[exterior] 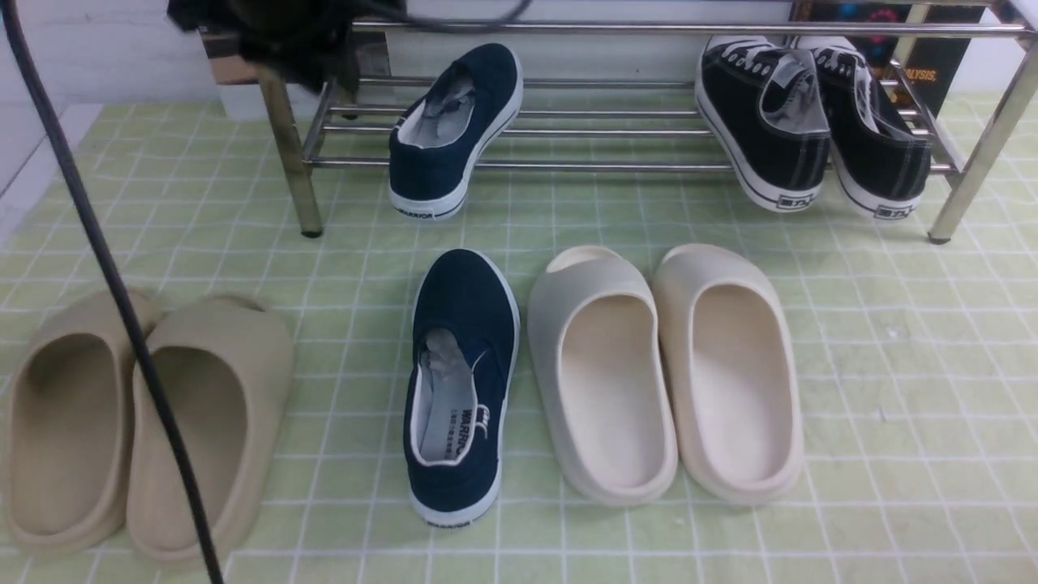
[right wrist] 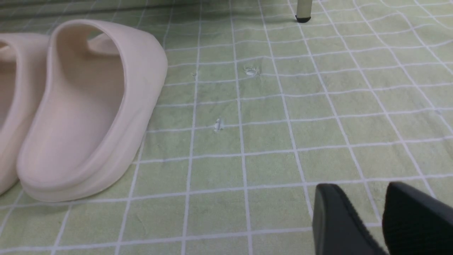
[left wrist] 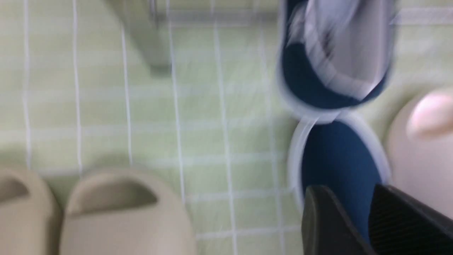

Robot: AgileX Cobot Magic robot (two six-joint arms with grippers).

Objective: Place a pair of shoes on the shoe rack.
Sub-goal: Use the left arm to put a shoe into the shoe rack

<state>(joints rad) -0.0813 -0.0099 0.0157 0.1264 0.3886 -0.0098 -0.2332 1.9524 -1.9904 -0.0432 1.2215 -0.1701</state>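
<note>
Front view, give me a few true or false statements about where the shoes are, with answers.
1. One navy shoe rests on the shoe rack. True.
2. Its mate is on the rack too. False: the second navy shoe lies on the green mat.
3. Two black sneakers sit on the rack. True.
4. The right tool holds a cream slipper. False: the right tool is empty, apart from the cream slipper.

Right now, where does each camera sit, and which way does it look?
Front view: between the arms, facing forward and down at the shoe rack; left arm shows.
Left wrist view: facing down at the navy shoes; left pincer shows.
Right wrist view: low, facing a cream slipper; right pincer shows.
Shared: front and left wrist show the navy shoes.
</note>
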